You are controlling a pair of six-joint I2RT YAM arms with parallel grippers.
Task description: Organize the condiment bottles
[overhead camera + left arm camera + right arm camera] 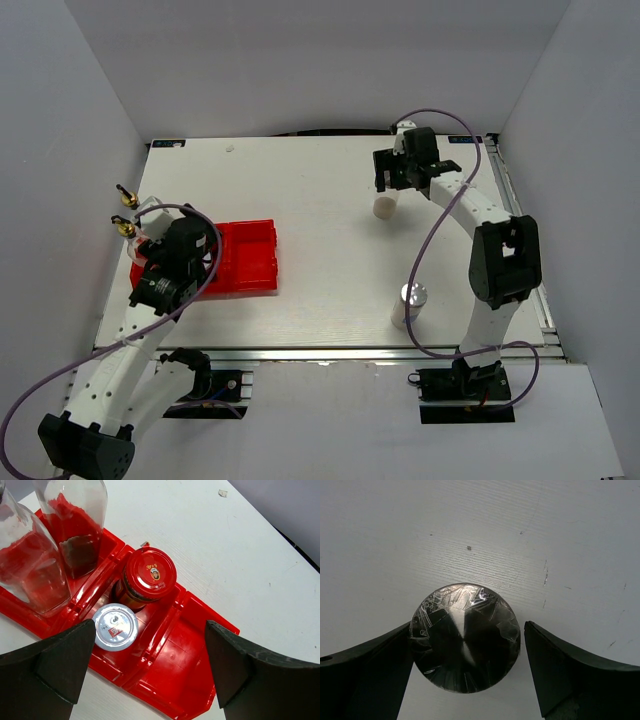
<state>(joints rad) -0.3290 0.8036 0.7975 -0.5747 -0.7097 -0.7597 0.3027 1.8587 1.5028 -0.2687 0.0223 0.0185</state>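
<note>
Nearest to the bases, the near shaker [413, 296] stands upright on the table [330, 250], just beside the lower part of the right arm. No gripper is at it.

A little farther, on the left, the left gripper [150, 630] hangs released over the red tray [187, 647], with its fingers wide apart and holding nothing. In the tray stand the two glass bottles [75, 525], the red-capped jar [150, 574] and a small pot with a pale printed lid [116, 627].

Farthest, the right gripper [468, 627] is over the far shaker [383, 207]. This relation matters most: the shaker stands upright, its long axis points straight up at the wrist, and its lid lies between the two spread fingers. The gripper is not clenched; one finger seems to be at the edge of the lid, and the other stands clear of it. I judge that closing comes next, and then a carry leftward to the tray, which is well apart.

The top view shows the way to the tray, but not clearly how the fingers stand. The right wrist view shows the fingers on both sides of the lid, but not how low they reach on the body of the shaker.
</note>
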